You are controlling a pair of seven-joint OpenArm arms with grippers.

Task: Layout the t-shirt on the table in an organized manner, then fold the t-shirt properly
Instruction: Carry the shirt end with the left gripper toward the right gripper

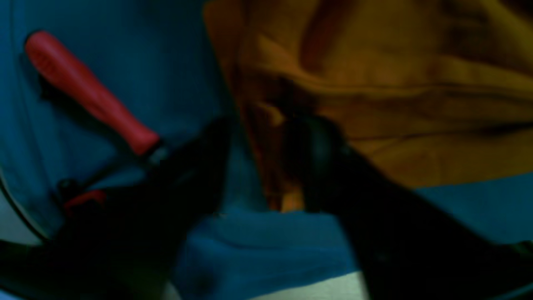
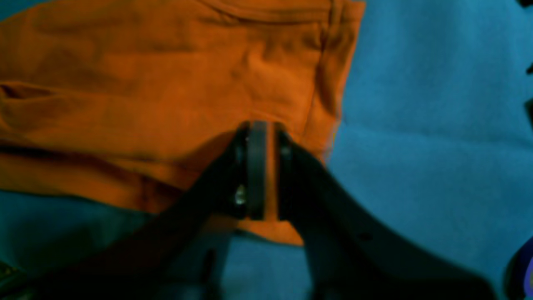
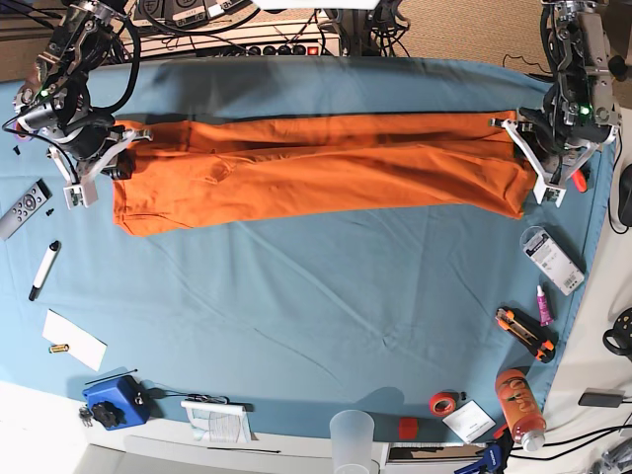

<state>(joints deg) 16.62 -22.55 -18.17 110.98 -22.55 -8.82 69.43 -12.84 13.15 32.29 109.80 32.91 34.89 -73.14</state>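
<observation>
A: Where is the t-shirt (image 3: 316,163) found?

B: It is stretched out as a long, narrow orange band across the far part of the tabletop (image 3: 326,326), which is covered in blue-teal cloth. One end is reached by each tool, and several lengthwise folds are seen along the cloth.

A: How is the right tool (image 2: 266,137) set?

B: In the right wrist view its two dark fingers are drawn close together, with a thin strip of orange cloth seen in the narrow gap between them. Whether the cloth is actually pinched or only lies behind the gap cannot be told. The bulk of the shirt is spread ahead of that tool and to one side, and bare blue cloth is seen on the other side.

A: And the left tool (image 1: 258,137)?

B: Its fingers are held apart in the left wrist view, though the picture is dark and blurred. An edge of the shirt is seen in the gap between them, with no clamping shown. A red-handled implement (image 1: 87,89) is laid on the blue cloth just beside one finger.

A: Anything else near the tools?

B: A grey remote (image 3: 22,208) is laid near the right tool, and a black marker (image 3: 43,269) further off.
</observation>
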